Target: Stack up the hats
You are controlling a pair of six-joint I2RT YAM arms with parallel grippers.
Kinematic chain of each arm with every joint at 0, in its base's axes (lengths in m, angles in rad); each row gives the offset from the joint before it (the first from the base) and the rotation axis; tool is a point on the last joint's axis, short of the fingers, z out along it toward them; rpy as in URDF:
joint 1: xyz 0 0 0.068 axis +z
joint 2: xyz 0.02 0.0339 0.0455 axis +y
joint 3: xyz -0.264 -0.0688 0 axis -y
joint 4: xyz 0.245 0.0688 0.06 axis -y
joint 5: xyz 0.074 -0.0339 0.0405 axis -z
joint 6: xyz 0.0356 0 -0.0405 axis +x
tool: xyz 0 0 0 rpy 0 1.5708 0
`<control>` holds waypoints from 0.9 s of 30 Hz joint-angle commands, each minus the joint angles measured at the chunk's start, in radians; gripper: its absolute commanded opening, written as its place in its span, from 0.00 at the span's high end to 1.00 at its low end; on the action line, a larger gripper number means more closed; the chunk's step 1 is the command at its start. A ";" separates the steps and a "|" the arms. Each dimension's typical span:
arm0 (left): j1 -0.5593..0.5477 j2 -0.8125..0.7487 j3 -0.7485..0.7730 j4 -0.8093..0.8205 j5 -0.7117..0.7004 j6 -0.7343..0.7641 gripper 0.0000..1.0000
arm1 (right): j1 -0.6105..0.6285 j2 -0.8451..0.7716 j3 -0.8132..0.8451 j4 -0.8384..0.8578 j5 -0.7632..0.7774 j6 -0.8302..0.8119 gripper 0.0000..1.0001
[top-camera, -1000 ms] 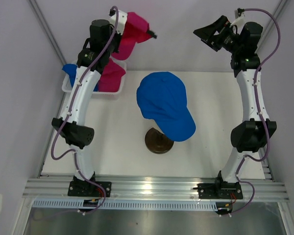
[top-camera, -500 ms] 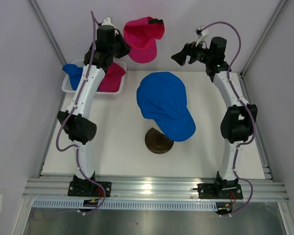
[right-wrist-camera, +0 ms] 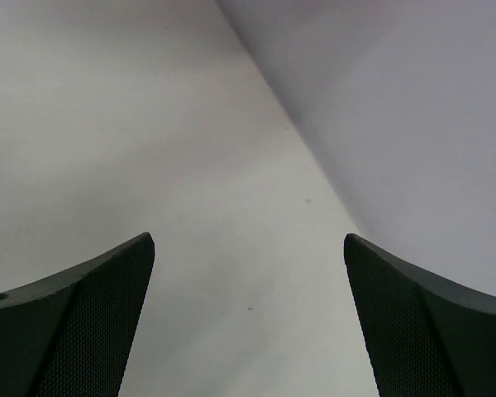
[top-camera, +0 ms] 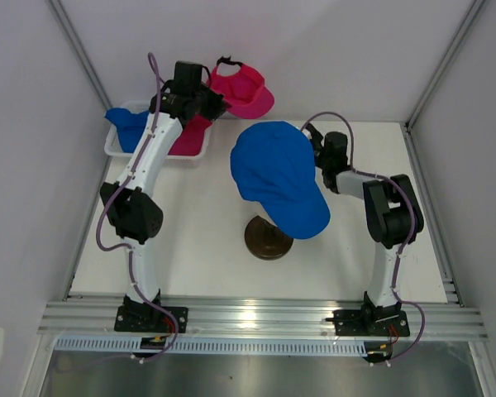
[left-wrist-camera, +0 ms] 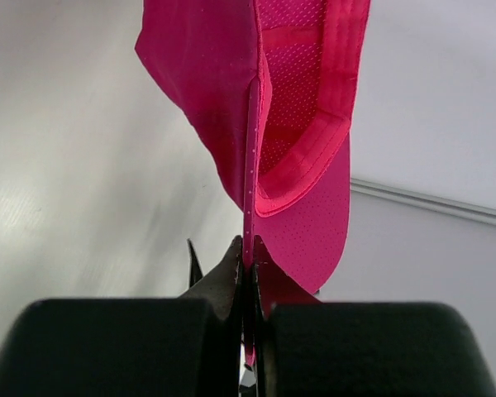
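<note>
A royal blue hat [top-camera: 277, 178] sits on the mannequin head, above its dark round base [top-camera: 269, 240], in the top view. My left gripper [top-camera: 212, 102] is shut on the edge of a magenta hat [top-camera: 246, 89], held up behind the blue one. In the left wrist view this magenta hat [left-wrist-camera: 207, 99] hangs from the pinching left gripper [left-wrist-camera: 250, 263], inside showing. My right gripper [top-camera: 314, 141] is low at the blue hat's right rear. The right wrist view shows that right gripper [right-wrist-camera: 248, 273] open over bare table, nothing between its fingers [right-wrist-camera: 83, 322].
A white basket [top-camera: 116, 149] at the back left holds another blue hat [top-camera: 128, 122] and another magenta hat [top-camera: 190, 134]. White walls and slanted frame rails close in the back and both sides.
My left arm has shifted the magenta hat rightward and turned it. My right arm has dropped from high at the back right and folded in beside the blue hat.
</note>
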 commanded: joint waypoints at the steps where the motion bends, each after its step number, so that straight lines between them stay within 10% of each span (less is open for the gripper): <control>1: -0.003 -0.025 -0.006 -0.035 0.029 -0.069 0.99 | -0.013 -0.083 -0.123 0.582 0.031 -0.206 0.00; 9: -0.023 -0.021 -0.038 -0.136 -0.020 -0.134 0.99 | -0.082 -0.037 -0.170 0.668 -0.263 -0.283 0.00; 27: -0.050 0.115 -0.035 -0.101 -0.008 -0.107 0.99 | 0.031 -0.027 -0.198 0.570 -0.376 -0.259 0.02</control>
